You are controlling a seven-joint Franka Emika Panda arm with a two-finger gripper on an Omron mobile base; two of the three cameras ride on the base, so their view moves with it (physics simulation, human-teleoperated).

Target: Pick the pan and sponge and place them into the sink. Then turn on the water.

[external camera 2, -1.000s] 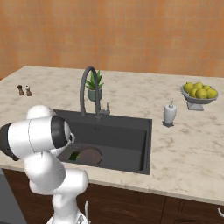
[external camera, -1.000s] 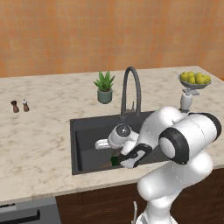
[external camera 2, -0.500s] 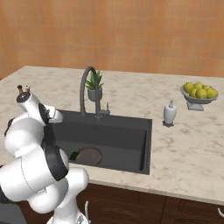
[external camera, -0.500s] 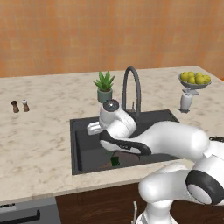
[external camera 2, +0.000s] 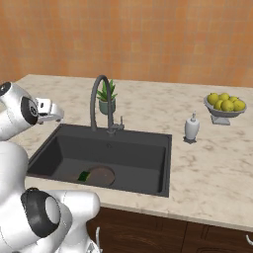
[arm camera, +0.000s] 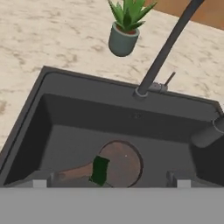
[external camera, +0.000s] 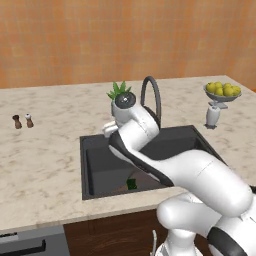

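Left base view: the white arm reaches up over the one large rectangular matte black sink [external camera: 95, 160], set in the pale marbled stone surface [external camera: 45, 150]. In the basin, one small sponge with a dark green face [external camera: 131, 183] shows just past the arm. One tall dark arched faucet [external camera: 152, 95] rises behind the arm, and one small potted green plant [external camera: 119, 91] stands by it. Two small shakers [external camera: 23, 121], one dark and one light, stand side by side far left on the surface. At the right are one white soap dispenser [external camera: 213, 116] and one grey bowl of yellow lemons [external camera: 223, 92]. The tool is visible at the top of the arm here.

Right base view: the tool [external camera 2: 49, 111] hangs above the left rim of the sink, and I cannot tell its opening from this side. On the basin floor lies one small round dark brown cast-iron pan [external camera 2: 100, 175], with the sponge touching its left edge.

Hand view: the two finger tips [arm camera: 41, 179] stand wide apart with nothing between them. Below, the sponge rests tilted across the pan where the short handle meets the bowl.
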